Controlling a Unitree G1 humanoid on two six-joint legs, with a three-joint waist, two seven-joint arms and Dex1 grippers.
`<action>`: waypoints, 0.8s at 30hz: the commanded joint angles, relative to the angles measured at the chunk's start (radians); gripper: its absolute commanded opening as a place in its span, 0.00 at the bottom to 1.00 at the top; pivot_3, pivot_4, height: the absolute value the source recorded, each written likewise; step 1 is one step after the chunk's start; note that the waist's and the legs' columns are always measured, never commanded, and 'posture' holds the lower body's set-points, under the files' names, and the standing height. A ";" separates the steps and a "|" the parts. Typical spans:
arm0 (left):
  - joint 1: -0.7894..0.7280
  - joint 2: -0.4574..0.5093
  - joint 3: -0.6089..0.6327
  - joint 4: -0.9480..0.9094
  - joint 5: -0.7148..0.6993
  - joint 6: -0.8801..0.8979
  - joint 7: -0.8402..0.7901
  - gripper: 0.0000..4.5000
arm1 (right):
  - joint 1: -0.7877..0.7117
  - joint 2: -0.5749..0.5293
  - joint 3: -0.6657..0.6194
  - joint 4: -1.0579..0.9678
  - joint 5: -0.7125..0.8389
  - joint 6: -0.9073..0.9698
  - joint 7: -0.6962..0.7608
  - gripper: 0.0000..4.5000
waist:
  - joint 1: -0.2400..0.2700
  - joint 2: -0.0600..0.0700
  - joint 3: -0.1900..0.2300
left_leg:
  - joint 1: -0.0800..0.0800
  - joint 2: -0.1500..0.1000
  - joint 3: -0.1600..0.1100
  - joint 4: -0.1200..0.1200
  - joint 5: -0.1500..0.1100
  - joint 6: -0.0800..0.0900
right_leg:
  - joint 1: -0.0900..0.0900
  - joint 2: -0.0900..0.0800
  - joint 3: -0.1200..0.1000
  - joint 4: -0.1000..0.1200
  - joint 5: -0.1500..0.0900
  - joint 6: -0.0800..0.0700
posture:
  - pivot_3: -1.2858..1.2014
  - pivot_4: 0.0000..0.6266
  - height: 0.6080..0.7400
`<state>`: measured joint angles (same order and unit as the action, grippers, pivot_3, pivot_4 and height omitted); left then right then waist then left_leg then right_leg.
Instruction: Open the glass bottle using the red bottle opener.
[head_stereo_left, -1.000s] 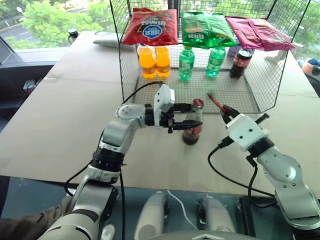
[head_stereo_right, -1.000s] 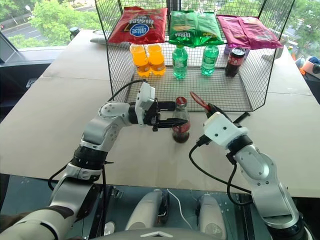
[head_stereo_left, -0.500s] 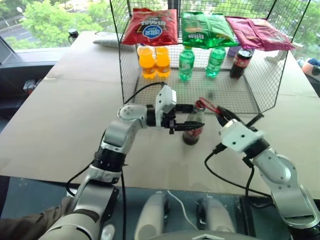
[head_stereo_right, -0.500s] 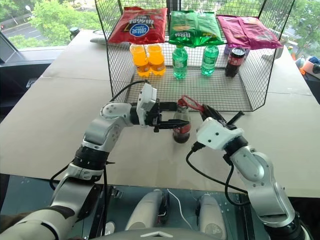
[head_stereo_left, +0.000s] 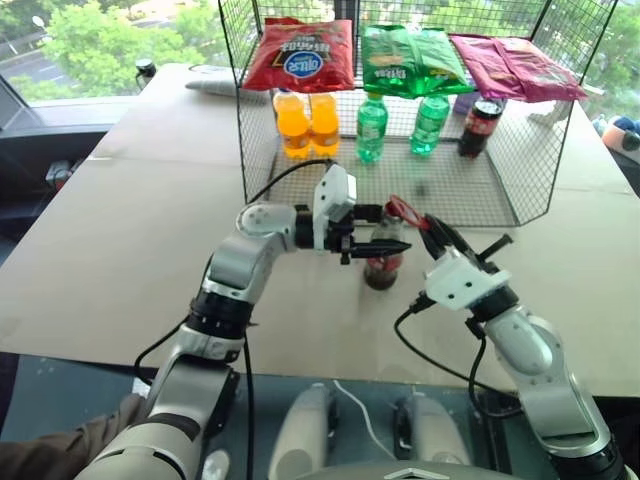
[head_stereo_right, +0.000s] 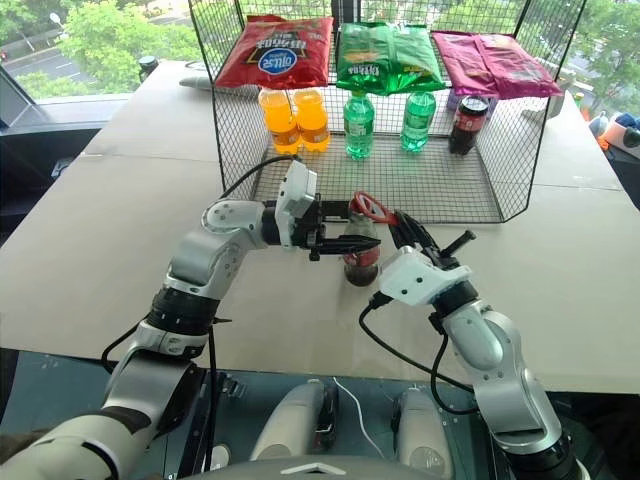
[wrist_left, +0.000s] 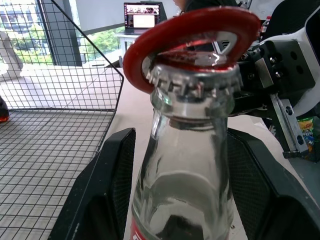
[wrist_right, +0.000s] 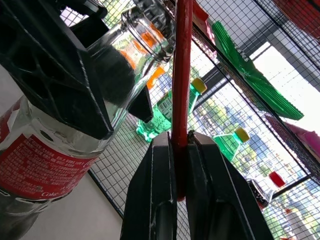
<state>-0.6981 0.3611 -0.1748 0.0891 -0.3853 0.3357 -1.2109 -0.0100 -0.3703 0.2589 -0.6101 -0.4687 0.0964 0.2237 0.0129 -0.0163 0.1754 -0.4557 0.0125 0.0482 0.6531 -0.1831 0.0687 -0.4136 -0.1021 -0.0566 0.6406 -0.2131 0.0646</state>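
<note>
i've got the bottle (head_stereo_left: 384, 257) upright at table centre, clamped in the left gripper (head_stereo_left: 385, 231) from 9 o'clock, and the right gripper (head_stereo_left: 432, 237), shut on the opener (wrist_left: 192, 37), has its ring over the cap (wrist_left: 192, 80); prying remains.

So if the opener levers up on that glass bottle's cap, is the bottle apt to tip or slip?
Probably not: the left gripper clamps the glass bottle by its neck. Smooth glass could twist slightly. The red bottle opener looks thin but rigid.
</note>
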 joint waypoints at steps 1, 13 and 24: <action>-0.029 0.003 0.015 -0.028 -0.010 0.008 0.021 0.61 | 0.006 0.013 0.039 0.020 -0.063 -0.030 -0.019 0.00 | 0.000 0.000 0.000 | 0.000 0.000 0.000 0.000 0.000 0.000 | 0.000 0.000 0.000 0.000 0.000 0.000 | 0.52 0.24 1.00; -0.051 0.005 0.005 -0.005 0.001 0.015 0.021 0.61 | -0.013 0.034 0.066 0.100 -0.263 -0.035 -0.075 0.00 | 0.000 0.000 0.000 | 0.003 0.001 0.000 0.000 0.000 0.000 | 0.001 0.000 0.000 0.000 0.000 0.000 | 0.52 0.24 1.00; -0.032 -0.002 -0.005 0.015 0.020 -0.024 0.016 0.61 | -0.005 0.037 0.051 0.124 -0.347 -0.023 -0.086 0.00 | -0.001 0.000 -0.001 | 0.005 0.003 0.002 0.000 0.000 -0.001 | 0.002 0.000 0.001 0.000 0.000 0.000 | 0.52 0.24 1.00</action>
<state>-0.7236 0.3593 -0.1770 0.1094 -0.3706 0.3278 -1.1956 -0.0354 -0.3273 0.2993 -0.5306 -0.7889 0.0602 0.1156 0.0124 -0.0158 0.1741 -0.4511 0.0153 0.0498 0.6529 -0.1831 0.0681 -0.4117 -0.1016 -0.0559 0.6410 -0.2134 0.0647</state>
